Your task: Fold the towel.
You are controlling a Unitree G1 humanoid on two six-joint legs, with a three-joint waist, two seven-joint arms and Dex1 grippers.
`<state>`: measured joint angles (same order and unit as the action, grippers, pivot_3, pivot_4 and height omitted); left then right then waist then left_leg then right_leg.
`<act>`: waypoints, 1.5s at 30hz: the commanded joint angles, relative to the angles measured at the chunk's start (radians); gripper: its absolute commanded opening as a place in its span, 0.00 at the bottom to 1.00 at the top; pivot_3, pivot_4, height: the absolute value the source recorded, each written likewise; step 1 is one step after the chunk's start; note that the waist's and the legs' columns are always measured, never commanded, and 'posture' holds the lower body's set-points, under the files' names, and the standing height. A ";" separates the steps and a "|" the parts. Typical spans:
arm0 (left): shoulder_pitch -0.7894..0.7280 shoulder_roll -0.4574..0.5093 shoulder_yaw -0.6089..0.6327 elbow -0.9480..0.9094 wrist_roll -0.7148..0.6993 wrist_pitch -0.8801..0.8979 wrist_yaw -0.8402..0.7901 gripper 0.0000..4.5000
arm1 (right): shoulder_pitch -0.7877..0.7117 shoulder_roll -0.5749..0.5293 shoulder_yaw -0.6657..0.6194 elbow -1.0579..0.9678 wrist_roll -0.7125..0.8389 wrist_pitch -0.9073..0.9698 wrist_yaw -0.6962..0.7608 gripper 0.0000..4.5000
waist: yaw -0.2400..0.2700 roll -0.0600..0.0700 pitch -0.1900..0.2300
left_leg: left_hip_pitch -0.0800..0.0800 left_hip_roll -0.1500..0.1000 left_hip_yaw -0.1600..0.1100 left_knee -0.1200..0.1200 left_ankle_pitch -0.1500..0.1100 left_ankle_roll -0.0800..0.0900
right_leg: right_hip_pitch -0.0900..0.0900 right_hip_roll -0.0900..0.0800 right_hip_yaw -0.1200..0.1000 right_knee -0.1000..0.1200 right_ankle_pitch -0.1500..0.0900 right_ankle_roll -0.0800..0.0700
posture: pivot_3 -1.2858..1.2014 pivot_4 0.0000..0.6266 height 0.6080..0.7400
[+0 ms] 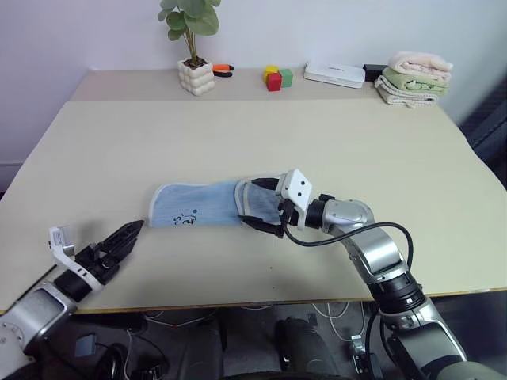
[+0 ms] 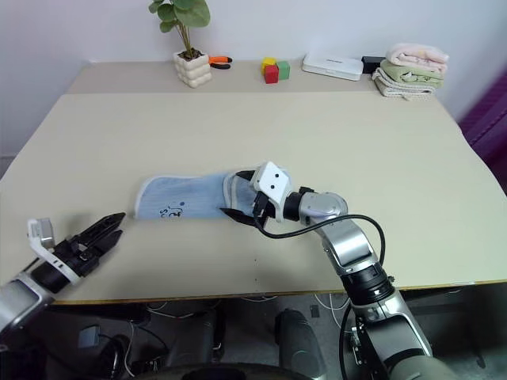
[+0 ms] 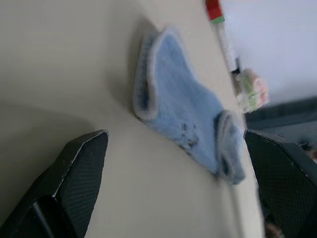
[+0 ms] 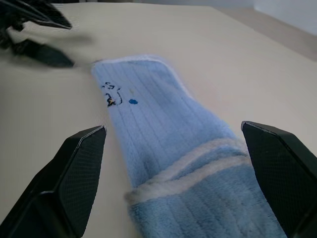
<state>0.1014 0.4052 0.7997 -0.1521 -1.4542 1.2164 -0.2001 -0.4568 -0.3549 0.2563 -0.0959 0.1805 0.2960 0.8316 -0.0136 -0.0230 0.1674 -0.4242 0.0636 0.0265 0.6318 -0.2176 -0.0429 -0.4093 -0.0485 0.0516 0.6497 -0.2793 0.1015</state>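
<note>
Your right gripper (image 1: 265,207) stands spread wide over the near end of the towel (image 1: 198,207), hiding that end; nothing is held. Left gripper (image 1: 127,237), also spread, sits near the towel's far end, apart from it. You see light blue terry (pale hem, small dark mark) folded into a narrow strip mid-table (image 1: 238,127).

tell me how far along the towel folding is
Done: the towel lies on the table as a narrow folded strip, with one end flap doubled over, its pale hem across the strip in the right wrist view. In hand: nothing is gripped; the right gripper sits open over that doubled end and the left gripper is open, apart from the towel. Left: probably only a final fold or tidy-up, if any.
</note>
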 commanded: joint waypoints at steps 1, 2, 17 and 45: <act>0.032 -0.038 -0.045 -0.041 -0.081 -0.044 0.077 1.00 | -0.022 -0.001 -0.013 -0.021 0.003 -0.024 0.001 0.99 | 0.001 0.000 0.000 | 0.000 0.000 0.000 0.000 0.000 0.000 | 0.000 0.000 0.000 0.000 0.000 -0.001 | 0.52 0.24 1.00; 0.033 -0.047 -0.053 -0.039 -0.096 -0.064 0.093 1.00 | -0.021 0.000 -0.012 -0.021 0.002 -0.024 -0.001 0.99 | 0.001 0.000 0.000 | 0.000 0.000 0.000 0.000 0.000 0.000 | 0.000 0.000 0.000 0.000 0.000 -0.001 | 0.52 0.24 1.00; -0.050 -0.108 -0.214 0.084 -0.097 -0.258 0.164 1.00 | -0.010 0.018 0.003 -0.020 -0.028 -0.038 -0.042 0.99 | 0.005 0.002 -0.002 | 0.003 -0.002 0.000 0.000 0.000 0.000 | 0.004 0.000 0.000 -0.002 -0.001 -0.002 | 0.52 0.24 1.00; -0.142 -0.077 -0.350 -0.106 -0.184 -0.373 0.249 0.01 | 0.001 -0.110 -0.248 -0.014 0.230 0.144 0.056 1.00 | 0.001 0.001 -0.001 | 0.000 -0.002 0.000 0.000 0.000 -0.001 | 0.003 0.000 0.000 -0.005 -0.001 -0.002 | 0.52 0.24 1.00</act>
<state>-0.0213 0.2984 0.4579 -0.2063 -1.6581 0.8399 0.0900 -0.4525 -0.4549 0.0410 -0.0924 0.3764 0.4299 0.8719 -0.0121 -0.0220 0.1667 -0.4239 0.0615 0.0264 0.6310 -0.2172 -0.0437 -0.4070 -0.0485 0.0519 0.6445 -0.2800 0.0999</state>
